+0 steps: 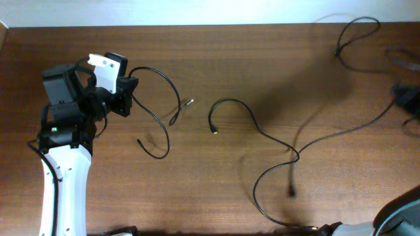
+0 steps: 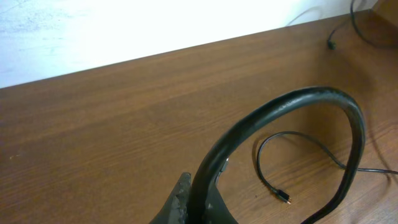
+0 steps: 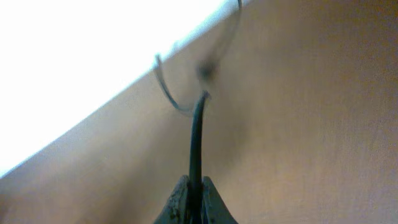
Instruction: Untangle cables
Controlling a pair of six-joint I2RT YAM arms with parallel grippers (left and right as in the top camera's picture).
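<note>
My left gripper [image 1: 126,95] is shut on a black cable [image 1: 172,88] and holds it well above the wooden table. The cable arcs out from the jaws [image 2: 199,202] in the left wrist view [image 2: 298,99]; its two plug ends hang to the right of the gripper. A second, longer cable [image 1: 244,110] lies mid-table with a small plug end [image 2: 284,197]. It runs right toward my right gripper [image 1: 405,98], which is raised and blurred at the far right. In the right wrist view that gripper [image 3: 193,200] is shut on a thin black cable [image 3: 197,137].
A third black cord [image 1: 357,33] loops at the far right corner of the table, also visible in the left wrist view [image 2: 333,43]. The long cable's loop [image 1: 259,196] reaches the front edge. A white wall borders the table's back.
</note>
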